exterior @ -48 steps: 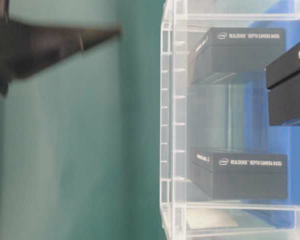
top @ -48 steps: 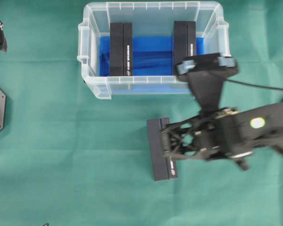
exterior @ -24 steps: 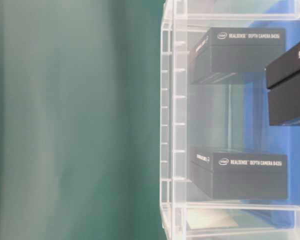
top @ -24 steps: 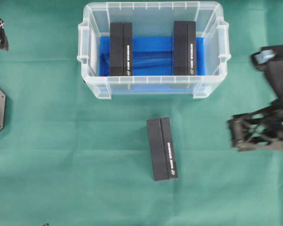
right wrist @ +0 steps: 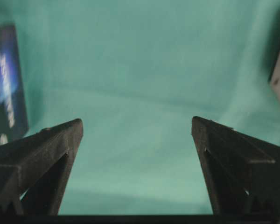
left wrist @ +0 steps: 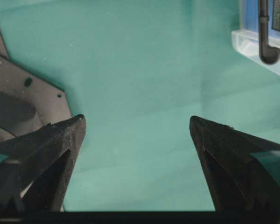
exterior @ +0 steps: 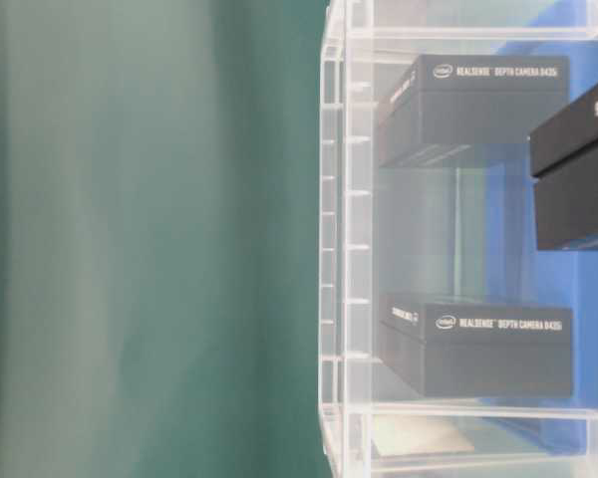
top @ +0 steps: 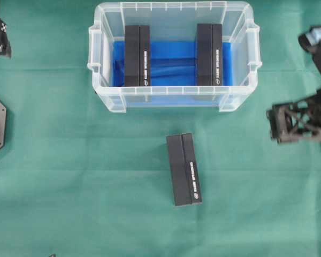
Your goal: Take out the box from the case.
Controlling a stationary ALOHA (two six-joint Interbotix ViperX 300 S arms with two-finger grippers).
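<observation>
Overhead view, left to right: left gripper [left wrist: 136, 123], parked at the far left edge, fingers spread wide over bare green cloth [top: 69, 176], holding nothing. Clear case [top: 174, 101], upper centre, blue lining, two black boxes [top: 137, 55] [top: 209, 54] standing inside. One black box [top: 184, 169] standing on its narrow side on the cloth just below the case, well clear of it. Right gripper [right wrist: 136, 122], a second ago directly over that box, now withdrawn to the right edge, fingers wide, empty. Judgement: one box delivered; two remain.
</observation>
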